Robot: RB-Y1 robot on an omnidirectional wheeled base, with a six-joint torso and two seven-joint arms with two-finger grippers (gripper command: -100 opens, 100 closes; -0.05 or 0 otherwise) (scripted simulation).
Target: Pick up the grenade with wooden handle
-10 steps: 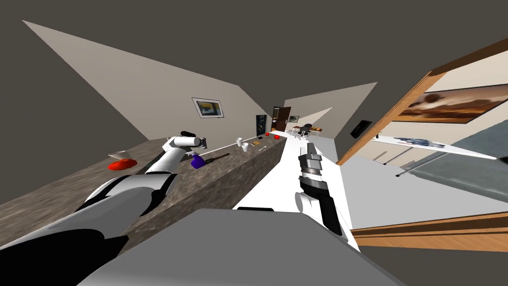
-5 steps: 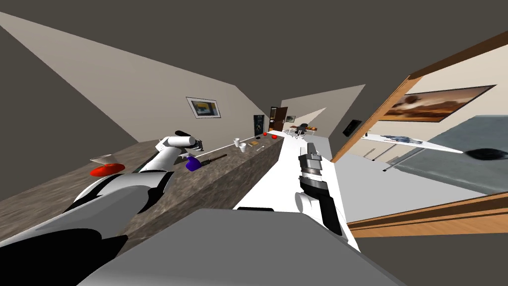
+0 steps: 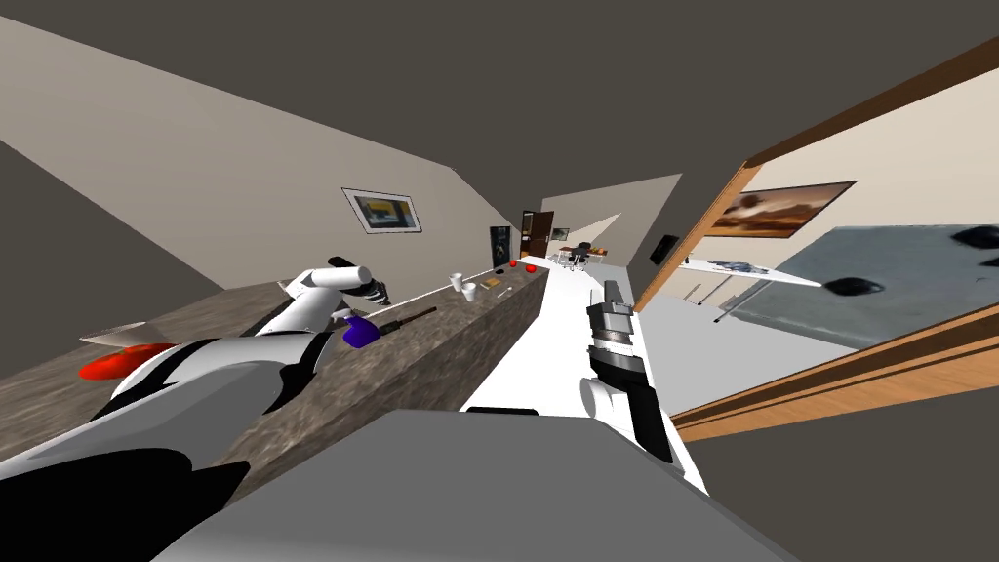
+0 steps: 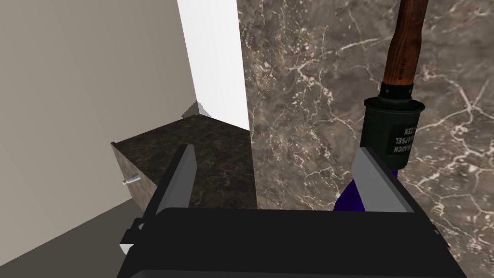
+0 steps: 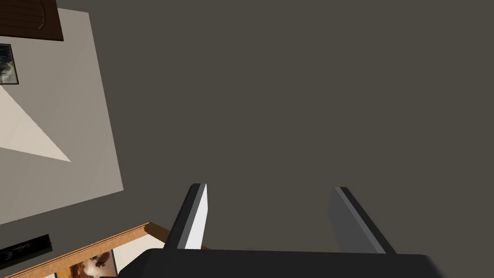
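The grenade [image 4: 393, 130] has a dark green head with a white label and a reddish-brown wooden handle [image 4: 407, 43]. It lies flat on the dark marbled counter [image 4: 308, 96]. My left gripper [image 4: 277, 169] hovers over the counter, open, with nothing between its fingers. The grenade's head lies just outside one finger [image 4: 376, 178], and a blue object [image 4: 349, 200] sits by that same finger. In the head view the grenade [image 3: 410, 320] lies beyond the blue object [image 3: 359, 332], under my left gripper [image 3: 379, 291]. My right gripper [image 5: 270, 212] is open and empty, and points forward at the right of the counter [image 3: 612, 293].
A red dish [image 3: 112, 363] sits on the counter near my left elbow. White cups [image 3: 459, 284], small flat items and red balls [image 3: 514, 264] stand farther along. The counter edge drops to a white strip [image 3: 546, 332]. A low marbled cabinet [image 4: 193, 145] stands beside the wall.
My head view has swung, so the whole scene slides left and tilts. The grenade and blue object stay put on the counter. Both grippers remain open.
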